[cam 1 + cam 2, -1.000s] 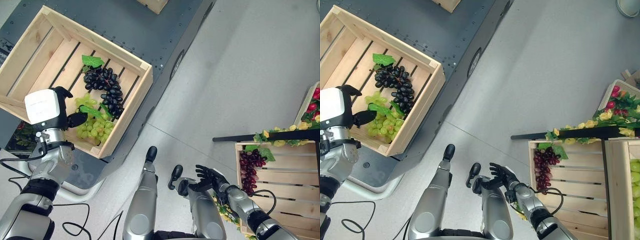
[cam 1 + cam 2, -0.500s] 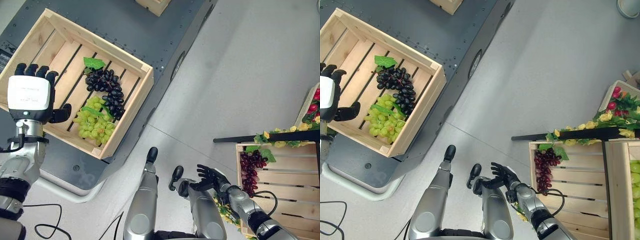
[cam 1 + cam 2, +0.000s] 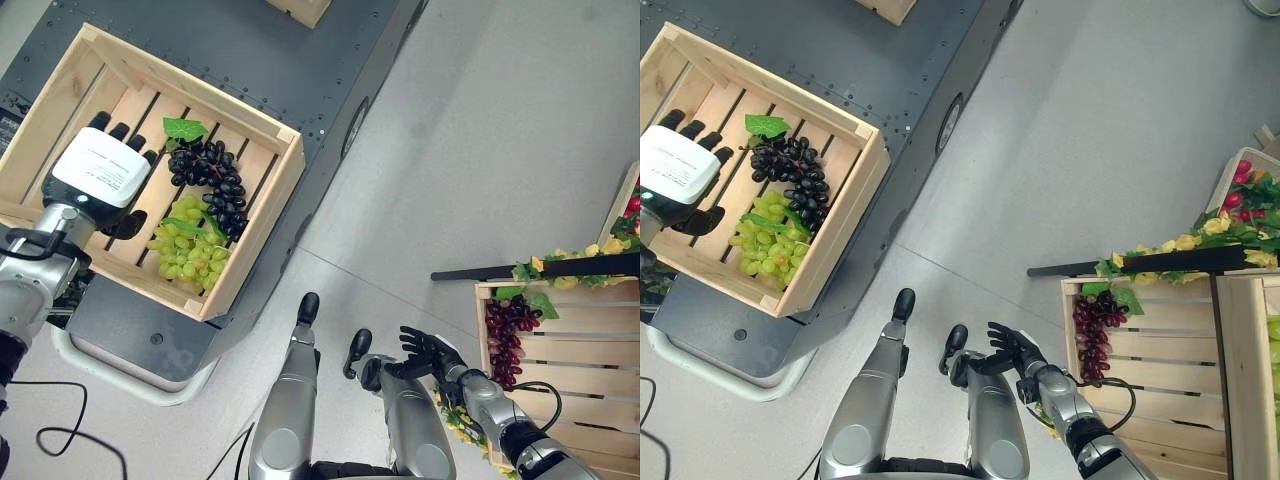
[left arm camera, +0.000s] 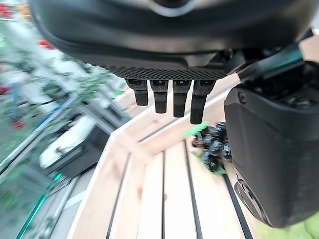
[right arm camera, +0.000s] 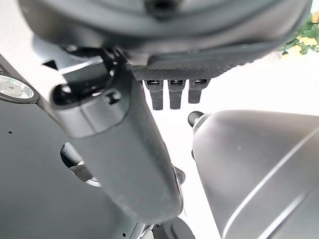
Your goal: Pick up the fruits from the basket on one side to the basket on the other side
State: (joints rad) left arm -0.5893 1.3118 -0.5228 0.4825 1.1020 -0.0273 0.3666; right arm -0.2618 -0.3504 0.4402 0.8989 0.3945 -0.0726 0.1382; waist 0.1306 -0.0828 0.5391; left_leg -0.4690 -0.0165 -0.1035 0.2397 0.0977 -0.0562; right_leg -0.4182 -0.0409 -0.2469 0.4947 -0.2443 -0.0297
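Change: the left hand (image 3: 100,172) has moved from the outer left edge of the left crate (image 3: 265,215) to a spot over its slatted floor, closer to the grapes; the grapes and the right hand (image 3: 428,351) lie as they did half a second ago.
Right hand: nearest, low on the robot's right, fingers spread and relaxed, holding nothing; it hovers over the grey floor (image 3: 480,130), just left of the right crate (image 3: 575,345).
Red grapes: a dark-red bunch (image 3: 503,335) lies in the right crate, just beyond and to the right of the right hand, apart from it.
Vine: a dark bar with green leaves and yellow flowers (image 3: 570,265) runs along the far edge of the right crate.
Left hand: fingers straight, thumb out to the side, nothing in its grasp; the left wrist view shows the fingers (image 4: 169,102) pointing along the crate's bare slats.
Green grapes: bunch (image 3: 190,248) lies in the left crate, just to the right of the left hand's thumb, on its near side.
Black grapes: bunch (image 3: 212,182) with a green leaf (image 3: 185,127), just right of the left hand's fingertips, touching the green bunch.
Platform: the left crate rests on a dark grey platform (image 3: 300,50).
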